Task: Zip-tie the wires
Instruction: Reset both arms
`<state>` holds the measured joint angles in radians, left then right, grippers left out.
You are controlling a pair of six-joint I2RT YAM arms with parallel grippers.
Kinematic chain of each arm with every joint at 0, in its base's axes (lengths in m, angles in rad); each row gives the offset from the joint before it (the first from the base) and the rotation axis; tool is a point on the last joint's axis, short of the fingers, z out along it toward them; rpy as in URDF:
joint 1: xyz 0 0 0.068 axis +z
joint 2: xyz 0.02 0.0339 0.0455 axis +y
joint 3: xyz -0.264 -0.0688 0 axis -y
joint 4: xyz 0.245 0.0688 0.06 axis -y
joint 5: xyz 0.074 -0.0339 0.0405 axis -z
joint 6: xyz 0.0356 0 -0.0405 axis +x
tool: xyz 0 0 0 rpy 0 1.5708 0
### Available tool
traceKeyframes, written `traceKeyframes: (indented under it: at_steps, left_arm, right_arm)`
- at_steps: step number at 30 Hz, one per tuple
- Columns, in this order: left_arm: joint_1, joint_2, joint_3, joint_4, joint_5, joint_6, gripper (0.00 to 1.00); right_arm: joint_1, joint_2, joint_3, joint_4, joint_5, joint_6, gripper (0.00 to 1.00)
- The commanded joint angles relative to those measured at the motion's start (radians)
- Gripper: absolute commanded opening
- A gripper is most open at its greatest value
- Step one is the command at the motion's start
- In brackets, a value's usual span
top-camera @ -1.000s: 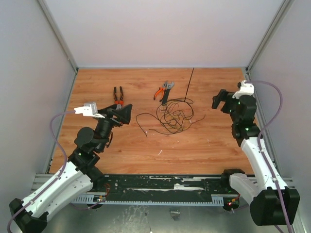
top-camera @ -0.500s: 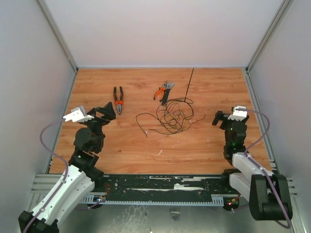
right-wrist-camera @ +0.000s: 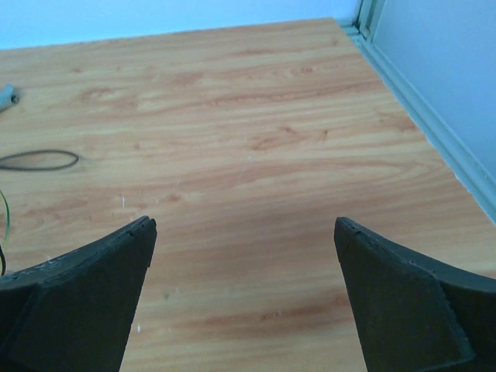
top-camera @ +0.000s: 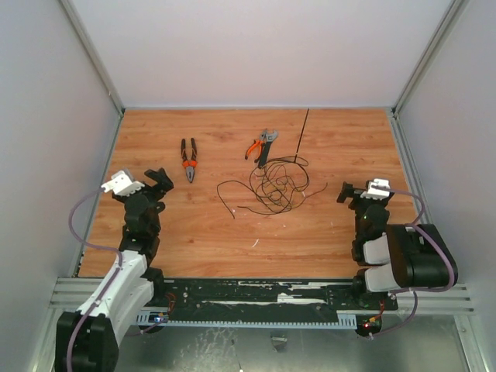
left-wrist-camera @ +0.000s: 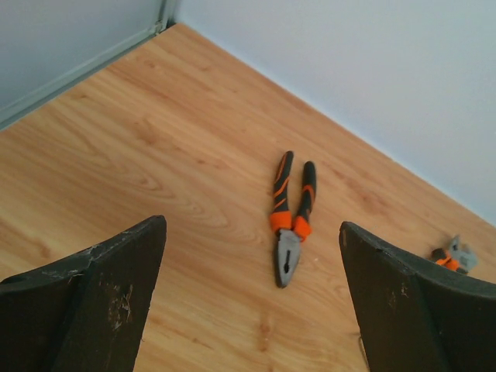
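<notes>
- Wood-grain table (top-camera: 325, 232), closed in by pale panels on three sides, carries everything; nothing of the task is in hand yet.
- Left gripper (left-wrist-camera: 252, 225): jaws spread wide with only bare wood between them. The arm is folded low by its base, apparently a resting pose that leaves the work uncovered for the overhead camera.
- Right gripper (right-wrist-camera: 244, 221): jaws likewise wide apart and empty, with the arm folded back the same way.
- Wires (top-camera: 275, 186): a loose tangle lying flat, ahead and to the right of the left jaws and ahead and to the left of the right jaws, well apart from both. One loop just shows at the left edge of the right wrist view.
- Zip tie (top-camera: 303, 132): a straight strip beyond the tangle, farther from both jaws than the wires, its near end reaching the tangle's far rim. It seems laid close so it can be picked up once the loops are gathered.
- Pliers (left-wrist-camera: 291, 221): straight ahead of the left jaws, closed, nose toward them and handles pointing away.
- Second orange-handled tool (top-camera: 262, 146): just beyond the tangle, beside the strip, probably there for trimming the tail.
- My reading: the loops sprawl too wide for the strip, so they need bunching first.
</notes>
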<state>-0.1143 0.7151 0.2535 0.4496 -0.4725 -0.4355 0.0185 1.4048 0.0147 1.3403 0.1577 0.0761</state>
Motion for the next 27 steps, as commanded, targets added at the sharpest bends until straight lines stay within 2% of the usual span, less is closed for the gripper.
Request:
traceKeyframes:
  at_steps: [1,3,5,7,9,12,17,23,27]
  left_arm:
    - [0.01,0.047,-0.078,0.249,-0.032,0.104,0.98]
    - [0.01,0.068,-0.108,0.297,-0.055,0.14,0.98]
    - [0.01,0.08,-0.133,0.322,-0.073,0.182,0.98]
    - [0.01,0.083,-0.163,0.365,-0.074,0.235,0.98]
    - [0.01,0.085,-0.199,0.428,-0.067,0.283,0.98]
    - [0.01,0.129,-0.266,0.574,-0.037,0.3,0.98]
    - [0.01,0.361,-0.259,0.718,0.07,0.308,0.98]
    - [0.004,0.528,-0.271,0.899,0.077,0.356,0.98]
    - [0.005,0.746,-0.303,1.176,0.089,0.373,0.98]
  right_arm:
    - [-0.005,-0.001,0.087,-0.051,0.004,-0.015,0.99]
    - [-0.004,0.023,0.072,0.025,0.002,-0.019,0.99]
    - [-0.003,-0.001,0.085,-0.046,0.003,-0.015,0.99]
    - [-0.003,0.02,0.075,0.013,0.003,-0.019,0.99]
    - [-0.003,0.003,0.084,-0.035,0.003,-0.017,0.99]
    - [-0.003,0.015,0.078,0.0,0.003,-0.018,0.99]
    - [-0.003,0.012,0.079,-0.008,0.003,-0.018,0.99]
    - [-0.003,0.011,0.08,-0.012,0.003,-0.017,0.99]
    - [-0.004,0.011,0.08,-0.012,0.003,-0.017,0.99]
